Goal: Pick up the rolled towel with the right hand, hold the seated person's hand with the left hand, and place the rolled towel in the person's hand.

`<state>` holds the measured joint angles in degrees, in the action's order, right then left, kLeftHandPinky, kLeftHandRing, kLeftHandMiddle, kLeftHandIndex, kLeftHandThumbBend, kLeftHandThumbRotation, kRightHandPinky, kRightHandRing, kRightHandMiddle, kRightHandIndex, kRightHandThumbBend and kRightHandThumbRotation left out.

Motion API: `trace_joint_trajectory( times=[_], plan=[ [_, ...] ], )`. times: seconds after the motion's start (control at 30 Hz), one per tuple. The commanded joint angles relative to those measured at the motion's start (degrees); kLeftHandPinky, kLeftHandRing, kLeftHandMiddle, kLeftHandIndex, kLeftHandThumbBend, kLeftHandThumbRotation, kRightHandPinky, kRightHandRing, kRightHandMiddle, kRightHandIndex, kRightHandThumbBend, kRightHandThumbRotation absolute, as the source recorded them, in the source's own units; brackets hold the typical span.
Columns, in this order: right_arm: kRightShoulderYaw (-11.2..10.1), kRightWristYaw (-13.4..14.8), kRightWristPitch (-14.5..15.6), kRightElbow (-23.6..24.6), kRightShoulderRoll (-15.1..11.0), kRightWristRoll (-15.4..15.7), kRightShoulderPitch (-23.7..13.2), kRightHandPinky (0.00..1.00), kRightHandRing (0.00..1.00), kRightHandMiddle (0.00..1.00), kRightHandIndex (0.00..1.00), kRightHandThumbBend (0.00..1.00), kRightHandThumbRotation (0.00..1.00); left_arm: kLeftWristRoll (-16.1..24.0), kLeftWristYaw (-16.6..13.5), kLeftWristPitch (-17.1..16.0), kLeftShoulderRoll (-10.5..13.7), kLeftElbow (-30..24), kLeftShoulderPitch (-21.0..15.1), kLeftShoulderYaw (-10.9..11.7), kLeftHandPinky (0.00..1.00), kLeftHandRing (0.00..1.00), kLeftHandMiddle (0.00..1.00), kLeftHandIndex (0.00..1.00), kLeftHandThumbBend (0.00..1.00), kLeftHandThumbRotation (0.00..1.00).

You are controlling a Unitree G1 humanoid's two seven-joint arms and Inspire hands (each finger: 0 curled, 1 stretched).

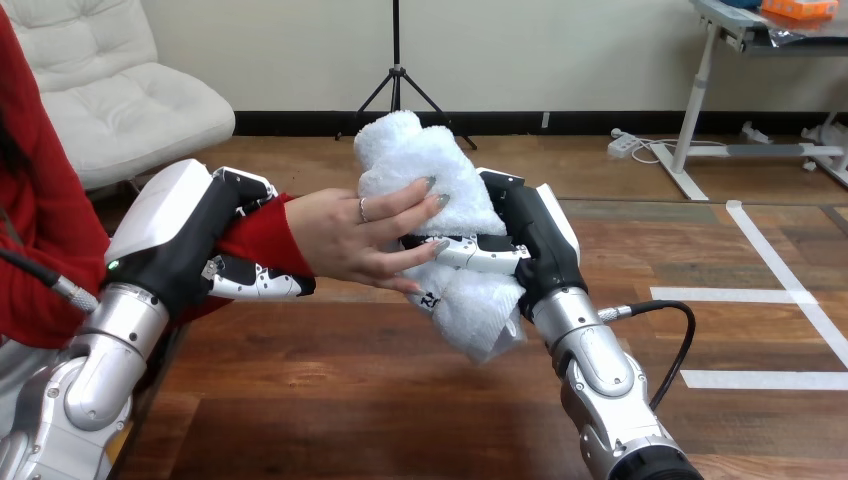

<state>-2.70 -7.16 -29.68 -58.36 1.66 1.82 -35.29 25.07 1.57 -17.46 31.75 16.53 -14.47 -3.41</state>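
Right hand [535,235]: clamped on the rolled towel [425,160], fingers [480,255] wrapped across its lower middle. The towel stands roughly upright in the grip, top end leaning toward the view's left, bottom end hanging below the fingers. White, fluffy, loosely rolled.

The person's hand [350,235] comes in from the view's left, back of the hand to the camera, fingertips lying flat on the towel's near side just above the robot's fingers. Those fingers look straight, not closed round the roll. Cannot tell where the person's thumb is.

Left hand [190,235]: closed round the person's wrist [262,235] at the red sleeve, fingers over the top, thumb under. It grips the wrist, not the hand itself. Both silver forearms rise from the bottom edge, left one [100,350] at the left, right one [600,370] at the right.

Step, as a judgement: pickup done, support hold done, now in the hand-over. The towel touches the person's hand but its weight sits with the robot.

Next move calls for: seat the roll deeper against the person's palm, wait for their fingers to wrap it, then loosen the right fingers slowly and draw back toward the right without dragging the towel. The left hand should hold the wrist steady during release. Risk: letting go early drops the roll; soft cloth may snag on the fingers.
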Motion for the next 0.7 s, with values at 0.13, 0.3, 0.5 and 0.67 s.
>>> trace_joint_trajectory(
  times=[0.13, 0.3, 0.5, 0.67],
  plan=[
    [1.7, -1.9, 0.1, 4.8, -0.1, 0.4, -1.2, 0.31, 0.38, 0.42, 0.44, 0.80, 0.00, -2.9, -1.4, -1.8, -0.6, -5.1, -8.3, 2.9, 0.30, 0.33, 0.38, 0.37, 0.71, 0.00],
    [1.6, -2.0, 0.8, 5.1, -0.2, 0.3, -1.0, 0.32, 0.38, 0.43, 0.44, 0.80, 0.00, -3.3, -1.1, -1.7, -0.6, -5.5, -8.0, 2.9, 0.29, 0.33, 0.38, 0.37, 0.69, 0.00],
    [1.7, -2.2, 1.9, 5.6, -0.6, 0.5, -0.6, 0.33, 0.40, 0.45, 0.45, 0.80, 0.03, -4.1, -0.4, -1.3, -0.5, -6.4, -7.4, 3.1, 0.29, 0.33, 0.39, 0.38, 0.66, 0.00],
    [1.6, -2.6, 1.8, 5.7, -0.8, 0.2, -0.3, 0.33, 0.40, 0.45, 0.46, 0.80, 0.09, -4.7, 0.2, -1.5, -0.3, -6.9, -7.0, 3.2, 0.29, 0.33, 0.39, 0.39, 0.64, 0.00]
  ],
)
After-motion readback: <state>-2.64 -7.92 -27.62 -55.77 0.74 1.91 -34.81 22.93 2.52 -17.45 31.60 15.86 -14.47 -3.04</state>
